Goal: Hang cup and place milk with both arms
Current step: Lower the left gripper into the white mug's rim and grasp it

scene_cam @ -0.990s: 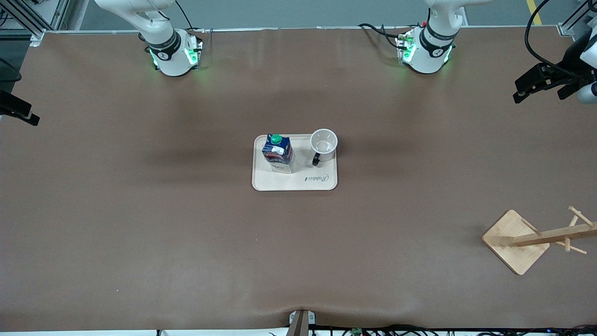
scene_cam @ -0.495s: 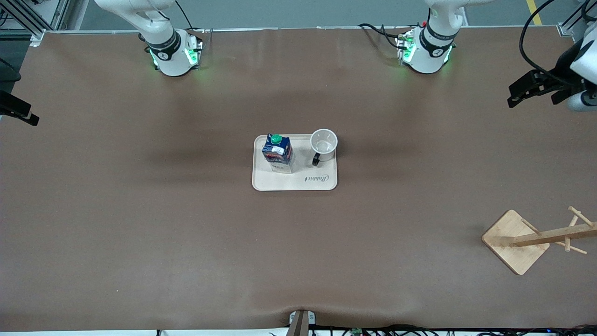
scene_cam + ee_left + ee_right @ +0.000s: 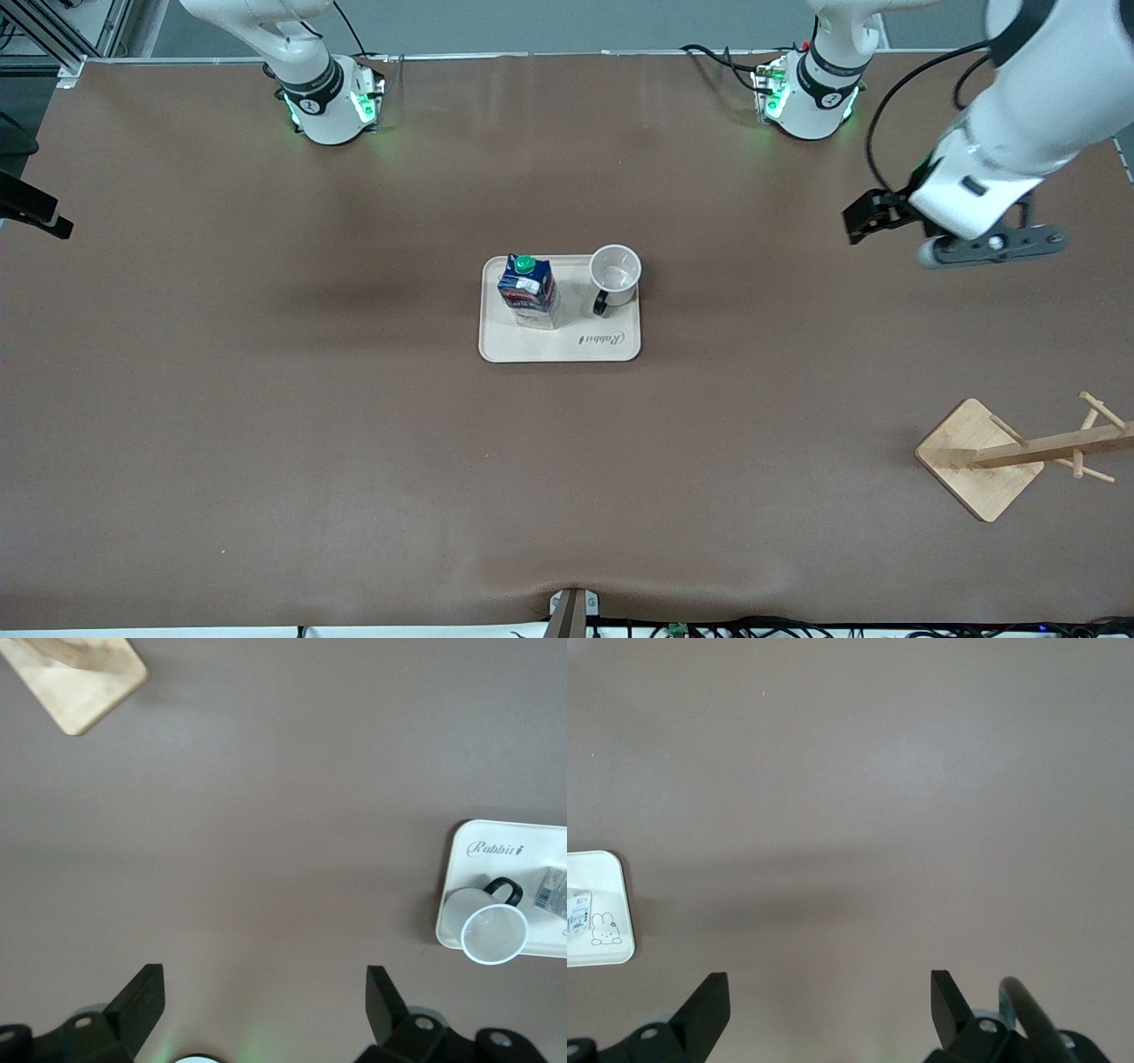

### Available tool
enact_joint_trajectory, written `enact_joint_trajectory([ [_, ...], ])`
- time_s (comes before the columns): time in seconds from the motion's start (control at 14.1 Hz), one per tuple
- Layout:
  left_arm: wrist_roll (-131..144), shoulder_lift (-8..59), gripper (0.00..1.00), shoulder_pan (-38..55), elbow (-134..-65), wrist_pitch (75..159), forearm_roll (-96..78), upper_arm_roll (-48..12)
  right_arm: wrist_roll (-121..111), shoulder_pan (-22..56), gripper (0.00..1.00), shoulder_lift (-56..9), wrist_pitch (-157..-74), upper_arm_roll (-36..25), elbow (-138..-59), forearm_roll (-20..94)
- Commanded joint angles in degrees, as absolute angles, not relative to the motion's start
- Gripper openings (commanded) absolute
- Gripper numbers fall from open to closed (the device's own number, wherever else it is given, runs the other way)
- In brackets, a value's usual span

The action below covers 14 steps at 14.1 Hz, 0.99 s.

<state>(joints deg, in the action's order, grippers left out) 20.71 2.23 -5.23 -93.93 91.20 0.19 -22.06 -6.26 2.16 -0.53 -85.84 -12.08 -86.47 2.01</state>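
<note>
Left pincer [image 3: 257, 1010] hangs open and empty over bare worktop [image 3: 266, 443]; right pincer [image 3: 824, 1010], also open, waits. We judge the approach underway: next, reach the cup [image 3: 615, 270] beside the milk [image 3: 527, 289] on their tray [image 3: 558, 347].

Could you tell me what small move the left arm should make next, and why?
Probably carry the left end effector, open over bare table, toward the cup, which stands upright on the tray beside the milk. Nothing is held yet. The right end effector waits, open.
</note>
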Motion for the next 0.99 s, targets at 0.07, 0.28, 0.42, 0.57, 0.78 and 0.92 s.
enact_joint_trajectory([
  [0.07, 21.9, 3.0, 1.00, -5.9, -99.9, 101.4, -0.7, -26.7, -6.2, 2.1, 1.00, -0.9, -85.4, -11.8, -85.3, 2.0],
  [0.28, 21.9, 3.0, 1.00, -5.7, -104.6, 106.9, -0.7, -30.7, -6.2, 2.0, 1.00, -0.9, -85.4, -11.8, -85.3, 2.1],
  [0.42, 21.9, 4.1, 1.00, -5.4, -104.4, 107.8, -0.7, -32.2, -6.2, 1.8, 1.00, -0.9, -85.4, -11.8, -85.3, 2.2],
  [0.57, 21.9, 4.9, 1.00, -4.2, -106.5, 107.8, -0.4, -33.0, -6.6, 1.8, 1.00, -1.0, -85.4, -11.8, -85.3, 2.2],
  [0.78, 22.0, 4.9, 1.00, -1.2, -109.2, 109.5, -0.4, -33.1, -6.6, 2.1, 1.00, -1.1, -85.4, -11.8, -85.3, 2.2],
  [0.92, 22.1, 5.5, 1.00, 0.4, -110.6, 111.6, -0.4, -33.1, -6.5, 2.2, 1.00, -1.5, -85.4, -11.8, -85.3, 2.3],
])
